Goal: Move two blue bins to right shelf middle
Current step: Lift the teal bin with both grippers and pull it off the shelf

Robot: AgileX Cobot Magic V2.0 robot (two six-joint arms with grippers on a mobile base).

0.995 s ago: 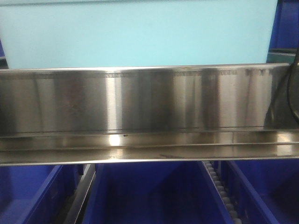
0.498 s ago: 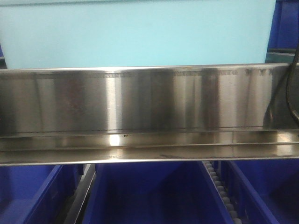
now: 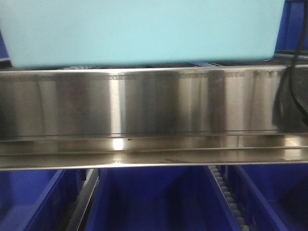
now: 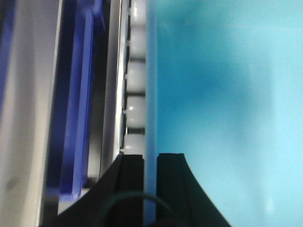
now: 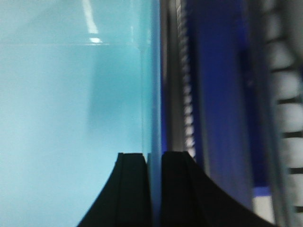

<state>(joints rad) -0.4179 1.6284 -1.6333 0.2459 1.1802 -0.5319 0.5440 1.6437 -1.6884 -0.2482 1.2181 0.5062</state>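
A large light blue bin (image 3: 144,29) fills the top of the front view, hanging just above the steel shelf rail (image 3: 154,106) with a dark gap under it. My left gripper (image 4: 150,158) is shut on the bin's left wall (image 4: 151,94), one black finger on each side. My right gripper (image 5: 152,156) is shut on the bin's right wall (image 5: 151,85) in the same way. The bin's pale inside (image 5: 71,118) shows in both wrist views. Neither gripper appears in the front view.
Dark blue bins (image 3: 154,202) sit on the level below the rail, divided by a roller track (image 3: 226,192). White rollers (image 4: 137,75) and a dark blue bin (image 4: 80,94) lie left of the held bin. Another dark blue bin (image 5: 218,94) stands to its right. A black cable (image 3: 288,86) hangs at right.
The light blue bin has risen a little, opening a dark gap between its bottom and the steel rail. The black cable at right has shifted left.
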